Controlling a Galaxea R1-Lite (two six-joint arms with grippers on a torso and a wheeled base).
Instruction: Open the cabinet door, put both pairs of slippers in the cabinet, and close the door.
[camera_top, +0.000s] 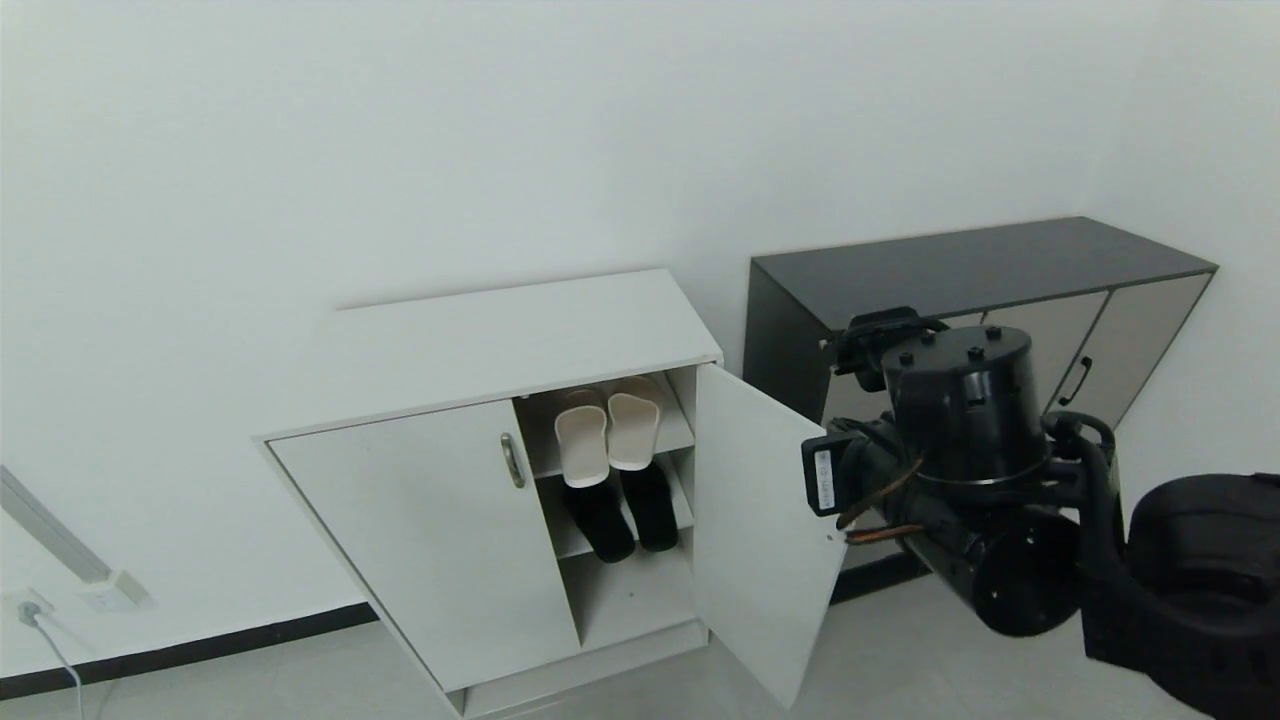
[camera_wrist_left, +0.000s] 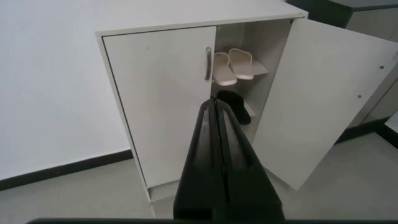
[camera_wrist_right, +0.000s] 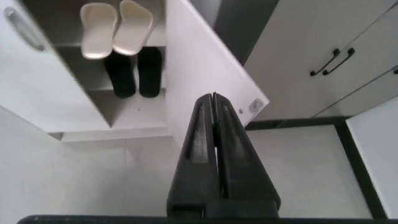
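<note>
1 step left: closing
Beige slippers (camera_top: 608, 435) and black slippers (camera_top: 625, 510) are shelved in the cabinet (camera_top: 520, 340); left gripper (camera_wrist_left: 216, 102) and right gripper (camera_wrist_right: 214, 98) are closed empty, the right seemingly set near the open door (camera_top: 765, 530) for pushing.

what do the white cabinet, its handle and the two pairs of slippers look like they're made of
White cabinet: likely laminated board, matte, flat square edges. Handle: metal-looking, grey sheen. Cream slippers: probably moulded foam or rubber, smooth one-piece soles. Black slippers: too dark to tell.

White cabinet (camera_top: 500, 340), silver handle (camera_top: 512, 460); cream slippers (camera_top: 585, 445); black slippers (camera_top: 603, 522); dark grey sideboard (camera_top: 960, 265)
</note>
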